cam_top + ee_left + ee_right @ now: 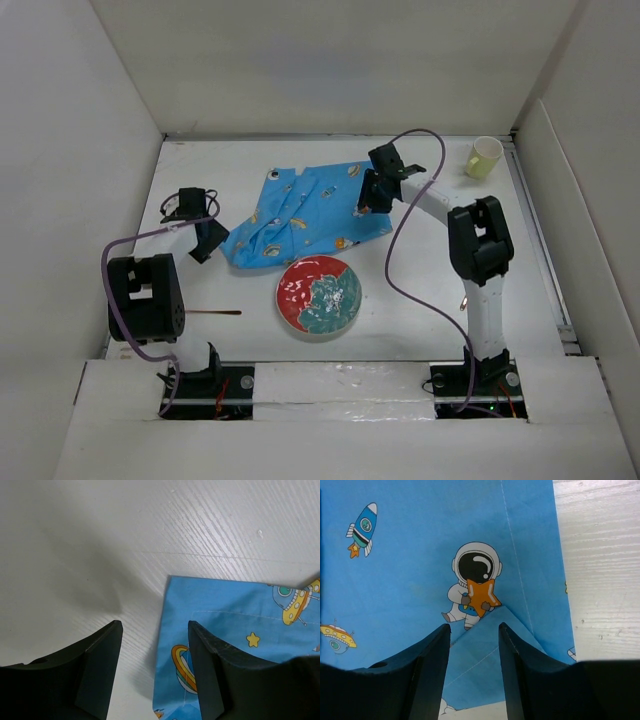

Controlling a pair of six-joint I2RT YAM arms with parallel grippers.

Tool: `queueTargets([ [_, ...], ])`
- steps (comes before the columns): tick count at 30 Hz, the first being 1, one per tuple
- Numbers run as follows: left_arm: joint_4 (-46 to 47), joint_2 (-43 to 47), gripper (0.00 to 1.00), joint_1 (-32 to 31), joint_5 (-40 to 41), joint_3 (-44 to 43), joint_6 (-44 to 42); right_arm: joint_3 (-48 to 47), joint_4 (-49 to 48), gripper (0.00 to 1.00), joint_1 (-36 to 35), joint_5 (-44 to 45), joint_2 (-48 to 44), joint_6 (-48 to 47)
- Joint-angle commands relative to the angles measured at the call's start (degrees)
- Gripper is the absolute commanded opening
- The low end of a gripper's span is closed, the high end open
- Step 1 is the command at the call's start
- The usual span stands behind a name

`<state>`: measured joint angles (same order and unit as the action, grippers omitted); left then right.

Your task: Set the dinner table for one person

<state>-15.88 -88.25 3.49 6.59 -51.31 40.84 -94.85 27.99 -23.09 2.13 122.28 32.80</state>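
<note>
Right wrist view: my right hand point(473, 627), partly open, straddles a raised cloth fold point(477, 652) without gripping it; my left hand point(155, 624) gapes empty too.

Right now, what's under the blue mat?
Only the white table shows around the edges of the blue mat. The mat is crumpled and opaque, so whatever lies beneath it, if anything, is hidden in all three views.

Left arm point(145, 300) and right arm point(480, 250) — black joint housings, 1 purple cable point(395, 250) each.
</note>
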Motion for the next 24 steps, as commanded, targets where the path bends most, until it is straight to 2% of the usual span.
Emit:
queueTargets([
  [1, -0.03, -3.06, 0.52, 0.29, 0.88, -2.66, -0.05, -4.19, 4.50, 0.48, -0.55, 3.22, 2.34, -0.71],
  [8, 1.55, -4.56, 0.53, 0.29, -0.79, -1.78, -0.24, -4.82, 5.06, 0.53, -0.55, 6.31, 3.22, -1.68],
  [12, 1.99, -5.62, 0.53, 0.29, -0.88, -1.69, -0.50, -6.31, 6.73, 0.52, -0.55, 5.69, 4.90, -2.38],
  [15, 2.25, -6.23, 0.53, 0.29, -0.09, -1.69, -0.50, -7.54, 7.78, 0.47, -1.08, 5.87, 6.12, -2.83],
  [18, 2.43, -6.85, 0.53, 0.29, -0.26, -1.95, -0.50, -7.81, 8.05, 0.35, -1.08, 6.04, 6.57, -2.74],
  [19, 2.52, -7.20, 0.53, 0.29, -0.44, -2.04, -0.58, -7.72, 8.22, 0.27, -1.08, 6.04, 6.48, -2.48],
  [21, 2.87, -7.38, 0.53, 0.29, -0.61, -2.13, -0.76, -7.81, 7.87, 0.20, -1.08, 6.13, 6.04, -2.30],
  [24, 2.87, -7.64, 0.52, 0.29, -0.79, -2.22, -0.85, -8.77, 7.61, 0.04, -1.08, 6.74, 4.82, -1.86],
])
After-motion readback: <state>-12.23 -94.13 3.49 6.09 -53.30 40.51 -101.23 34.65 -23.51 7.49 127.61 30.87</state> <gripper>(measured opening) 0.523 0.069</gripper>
